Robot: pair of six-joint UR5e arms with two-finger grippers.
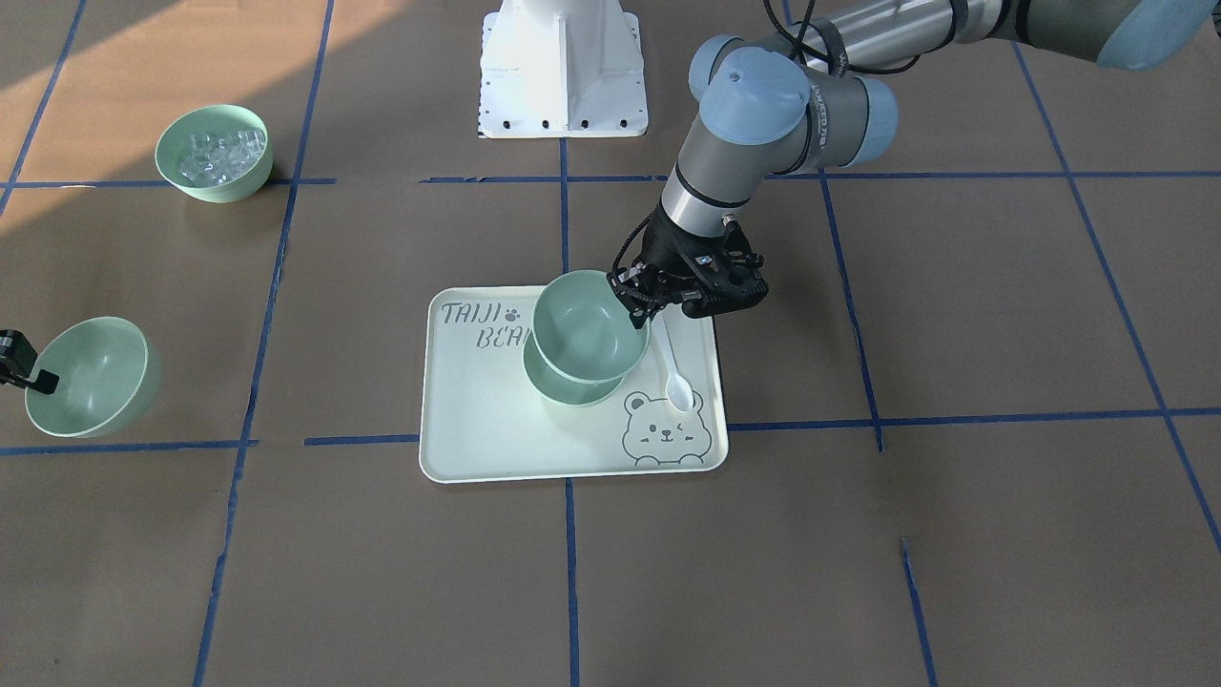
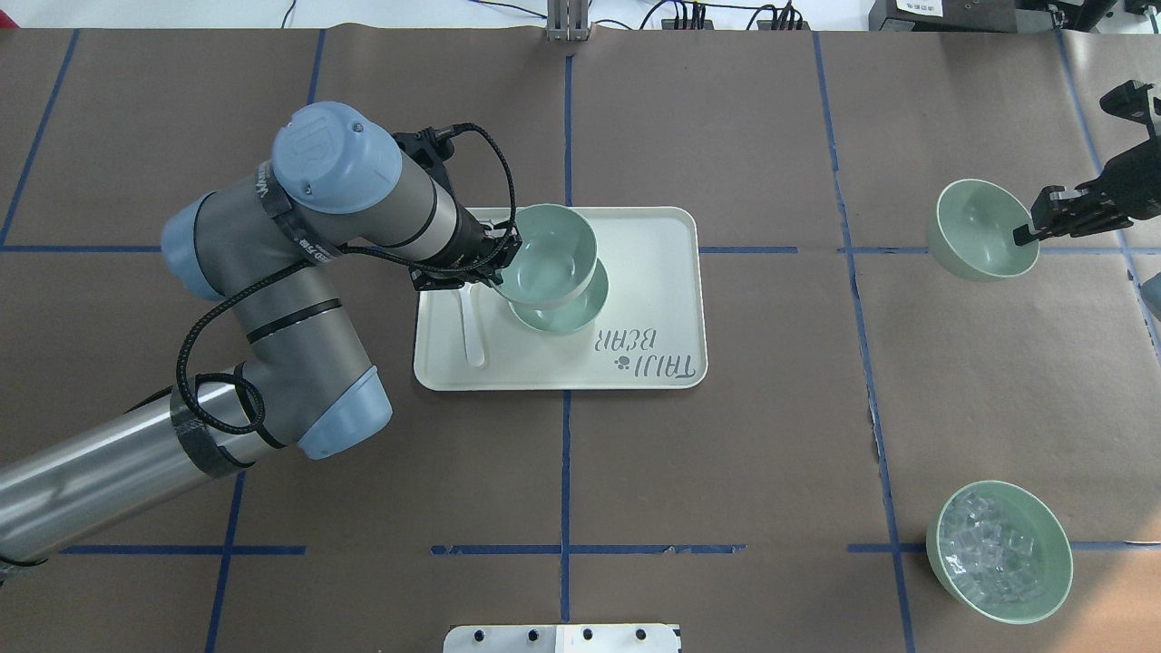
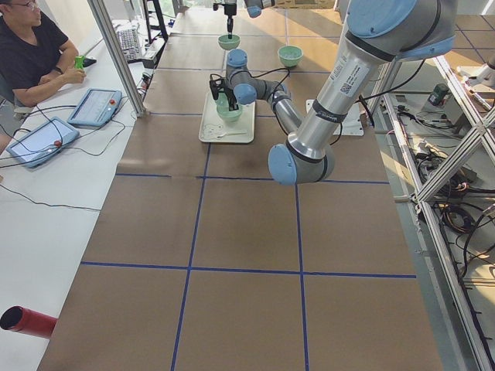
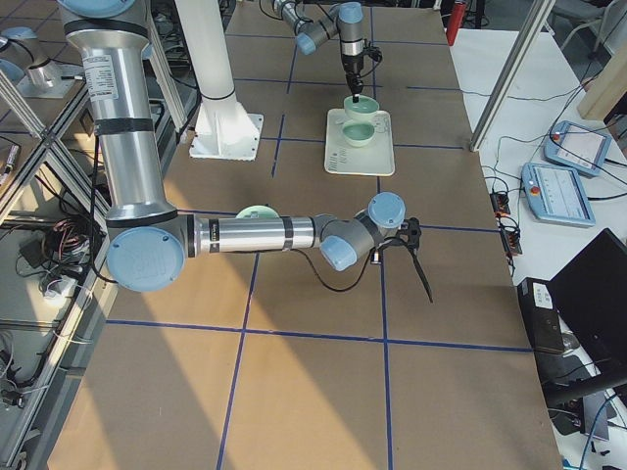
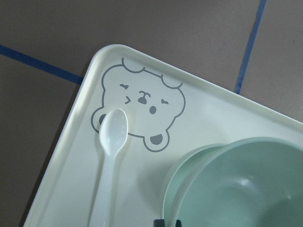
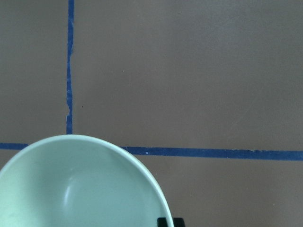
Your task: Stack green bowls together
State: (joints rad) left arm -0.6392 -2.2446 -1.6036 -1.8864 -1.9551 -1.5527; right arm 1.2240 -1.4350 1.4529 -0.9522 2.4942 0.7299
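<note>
My left gripper [image 1: 641,303], clamped on one pale mint-green round plastic bowl [image 1: 582,324], holds it above a second bowl [image 1: 568,389]; my right gripper [image 2: 1028,236] pinches the third bowl [image 2: 975,231], unstacked.

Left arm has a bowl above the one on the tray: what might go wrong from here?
The held bowl sits off-centre over the lower bowl; released now, it may land tilted rather than nest.
The left hand pinches only the rim, just above the spoon handle; lowering might nudge it.
The right hand grips the third bowl tilted by its rim; it may slip.
</note>
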